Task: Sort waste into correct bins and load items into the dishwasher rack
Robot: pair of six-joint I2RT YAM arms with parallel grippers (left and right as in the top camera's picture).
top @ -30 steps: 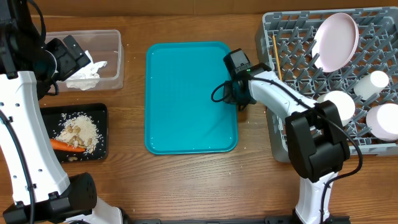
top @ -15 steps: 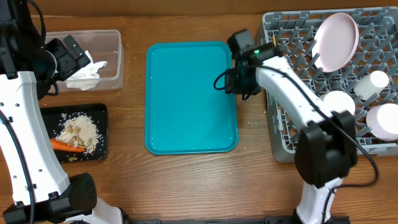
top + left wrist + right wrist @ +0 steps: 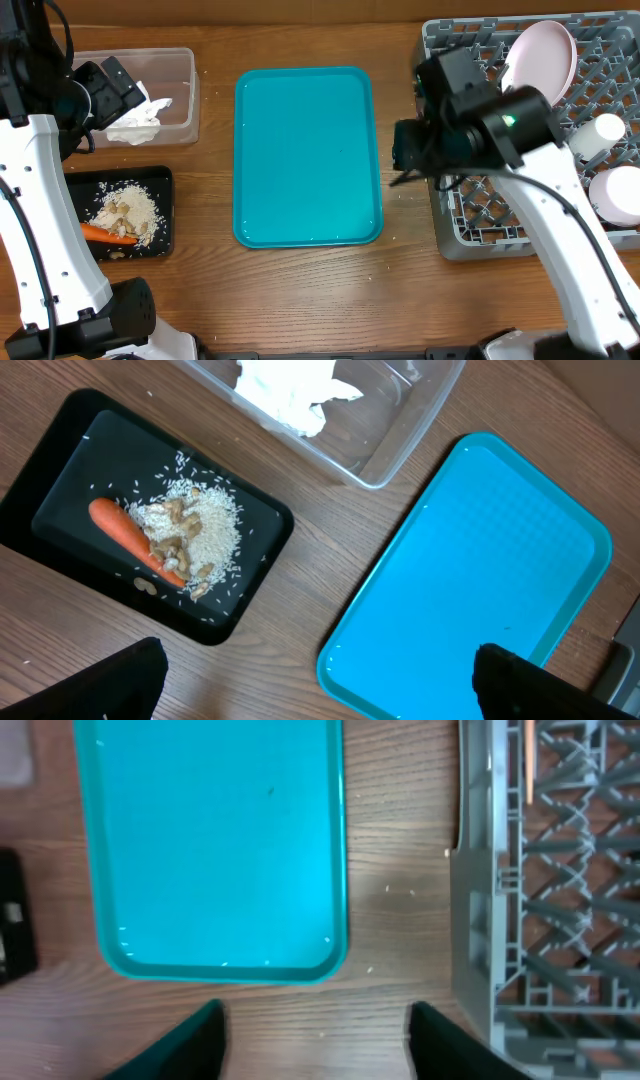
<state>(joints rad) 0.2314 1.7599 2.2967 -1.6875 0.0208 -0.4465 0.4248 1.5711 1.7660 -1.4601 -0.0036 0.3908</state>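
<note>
Over the strip of bare table (image 3: 400, 260) between the teal tray (image 3: 305, 155) and the dishwasher rack (image 3: 520, 920) is where the right gripper (image 3: 315, 1042) hangs. Its fingers are a fair way apart with nothing between them, so from where I'm standing the drop-off looks done and the job now is just backing out cleanly. The rack wall is just to the gripper's right, and the tray's near corner is ahead and to its left. The chopstick (image 3: 528, 760) lies ahead-right of it, inside the rack among the pegs. If I were driving, I'd go up and away from the rack with the jaws parted as they are. The wall and pegs are close on that side, and a sideways swing could clip them or nudge the chopstick. The pinkish plate (image 3: 542, 65) stands tilted further off to the right, well clear of the fingers, but the arm passes near it, so I'd watch that too. Way over on the gripper's left, past the tray, the tissue (image 3: 135, 115) sits in the clear tub (image 3: 180, 60), and the carrot (image 3: 105, 235) and rice (image 3: 130, 210) are in the black tray (image 3: 160, 180). The left gripper (image 3: 320, 685) hovers above that end, jaws as wide as they go and empty. The teal tray looks bare to me, so I'd scan for leftovers before calling it. A few pale specks (image 3: 388, 890) lie on the wood ahead of the right gripper, too small to tell what they are.
</note>
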